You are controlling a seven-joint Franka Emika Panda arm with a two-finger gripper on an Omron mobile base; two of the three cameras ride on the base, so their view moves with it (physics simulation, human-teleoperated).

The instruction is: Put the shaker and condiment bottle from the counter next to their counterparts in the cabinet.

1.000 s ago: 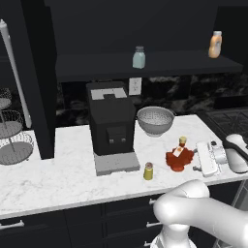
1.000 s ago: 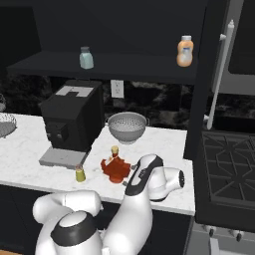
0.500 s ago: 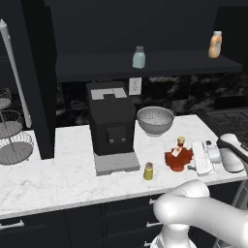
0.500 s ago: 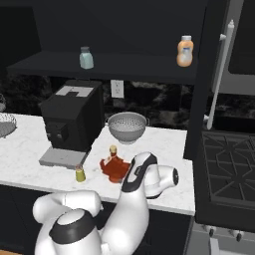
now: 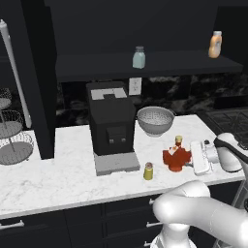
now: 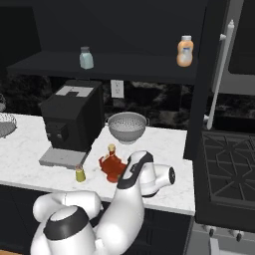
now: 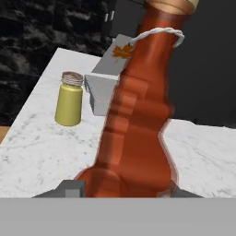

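Note:
The dark red condiment bottle (image 5: 175,157) (image 6: 113,167) stands upright on the marble counter, in front of the colander. In the hand view the condiment bottle (image 7: 138,129) sits close up between my two fingertips. My gripper (image 5: 188,160) (image 6: 122,174) (image 7: 126,191) is open, one finger on each side of the bottle's wide base. The yellow shaker (image 5: 148,171) (image 6: 79,174) (image 7: 69,99) stands a little to the bottle's left. On the black cabinet shelf (image 5: 97,65) (image 6: 50,62) stand the blue-green glass shaker (image 5: 139,57) (image 6: 86,58) and, far right, the orange squeeze bottle (image 5: 215,44) (image 6: 185,51).
A black coffee machine (image 5: 111,123) (image 6: 72,119) stands left of the bottle, with its grey drip tray near the shaker. A metal colander (image 5: 155,120) (image 6: 127,127) sits behind. A stove (image 6: 229,164) borders the counter on the right; a wire basket stand (image 5: 12,140) is far left.
My hand has slid left along the counter toward the red bottle and now has its fingers around the bottle's base. The bottle has shifted slightly; the shaker has not moved.

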